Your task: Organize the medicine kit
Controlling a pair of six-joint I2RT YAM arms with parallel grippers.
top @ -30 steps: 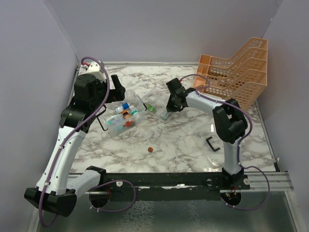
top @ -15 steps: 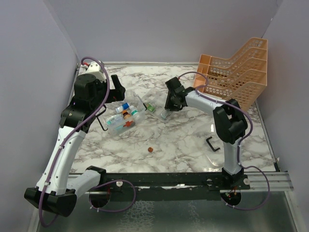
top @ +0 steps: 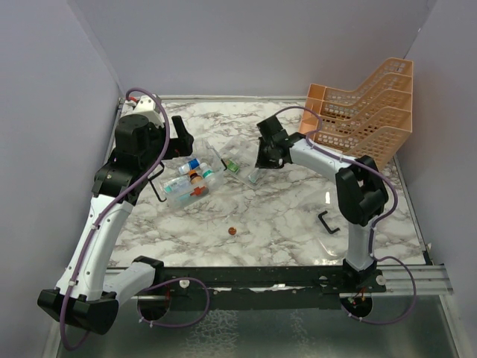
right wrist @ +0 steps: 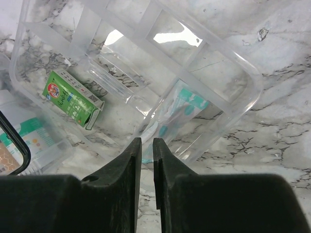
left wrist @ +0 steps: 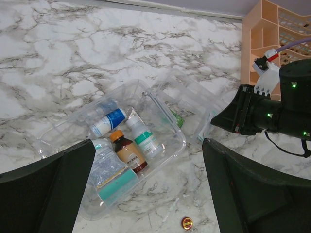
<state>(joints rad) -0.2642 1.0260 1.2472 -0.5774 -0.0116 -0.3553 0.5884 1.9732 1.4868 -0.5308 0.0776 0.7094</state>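
Marbled desk [top: 283, 216], lilac walls around. Medicine kit [left wrist: 68, 128] left of centre in the top view, bottles inside, clear lid [right wrist: 228, 82] lying open just right of it. Right gripper [right wrist: 146, 145] over the lid, jaws nearly together at the teal sachet [right wrist: 182, 109]; hold uncertain. Left gripper [left wrist: 148, 144] spread wide above the kit, empty. Best: pinch the sachet's edge squarely, lift clear of the lid rim, avoid dragging the green carton [right wrist: 70, 99], lower flat beside the bottles.
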